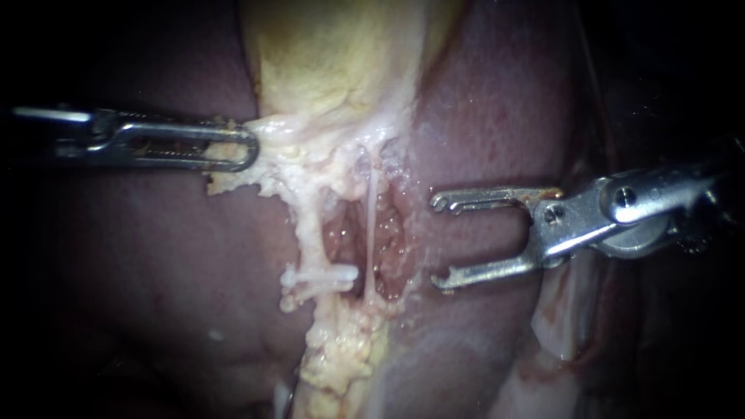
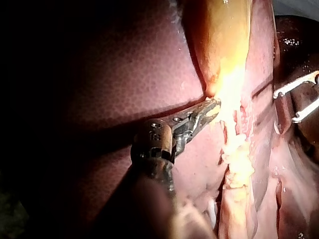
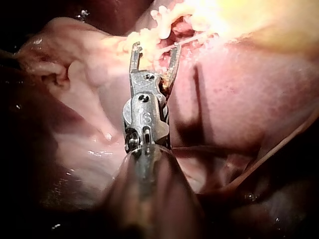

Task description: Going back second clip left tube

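Right instrument (image 1: 441, 240), jaws apart and empty, judged to be at the withdrawal step beside the left tube (image 1: 308, 225), on which a white clip (image 1: 326, 274) is seated, pale tissue (image 1: 287, 140) being clamped by the left instrument (image 1: 252, 147); a straight pull-back clear of the right tube (image 1: 371, 209) is called for.

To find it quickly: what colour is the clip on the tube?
White clip, clearest in endoscope view.

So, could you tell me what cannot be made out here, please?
- Endoscope view: darkness swallows the shaft of the left instrument.
- Left wrist view: glare washes out the clip.
- Right wrist view: the shaft of the right instrument blurs near the camera.
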Robot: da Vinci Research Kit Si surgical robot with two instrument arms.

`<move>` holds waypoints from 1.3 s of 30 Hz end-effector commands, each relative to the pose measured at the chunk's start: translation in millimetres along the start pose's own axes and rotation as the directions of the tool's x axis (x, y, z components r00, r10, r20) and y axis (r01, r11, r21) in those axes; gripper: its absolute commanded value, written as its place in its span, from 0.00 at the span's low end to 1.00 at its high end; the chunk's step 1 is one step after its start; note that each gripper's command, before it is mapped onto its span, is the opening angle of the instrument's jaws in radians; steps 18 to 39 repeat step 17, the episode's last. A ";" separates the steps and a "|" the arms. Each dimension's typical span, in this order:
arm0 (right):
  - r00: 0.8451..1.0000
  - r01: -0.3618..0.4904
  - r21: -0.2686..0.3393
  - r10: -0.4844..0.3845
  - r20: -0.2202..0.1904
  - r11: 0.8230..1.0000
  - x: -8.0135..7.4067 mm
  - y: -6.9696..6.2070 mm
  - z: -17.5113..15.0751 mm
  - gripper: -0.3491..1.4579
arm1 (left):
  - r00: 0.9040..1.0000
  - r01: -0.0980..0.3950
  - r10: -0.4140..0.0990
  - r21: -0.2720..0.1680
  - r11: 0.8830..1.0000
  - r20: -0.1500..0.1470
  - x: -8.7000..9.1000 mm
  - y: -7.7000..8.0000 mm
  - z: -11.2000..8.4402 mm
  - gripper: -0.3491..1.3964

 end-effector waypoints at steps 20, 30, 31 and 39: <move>1.000 0.000 0.002 0.000 -0.001 1.000 0.0 0.0 0.1 0.47 | 1.000 -0.004 0.004 -0.005 1.000 0.010 -0.4 -0.1 1.2 0.00; 1.000 0.000 0.002 0.000 -0.001 1.000 0.0 0.0 0.1 0.47 | 1.000 -0.004 0.004 -0.005 1.000 0.010 -0.4 -0.1 1.2 0.00; 1.000 0.000 0.002 0.000 -0.001 1.000 0.0 0.0 0.1 0.47 | 1.000 -0.004 0.004 -0.005 1.000 0.010 -0.4 -0.1 1.2 0.00; 1.000 0.000 0.002 0.000 -0.001 1.000 0.0 0.0 0.1 0.47 | 1.000 -0.004 0.004 -0.005 1.000 0.010 -0.4 -0.1 1.2 0.00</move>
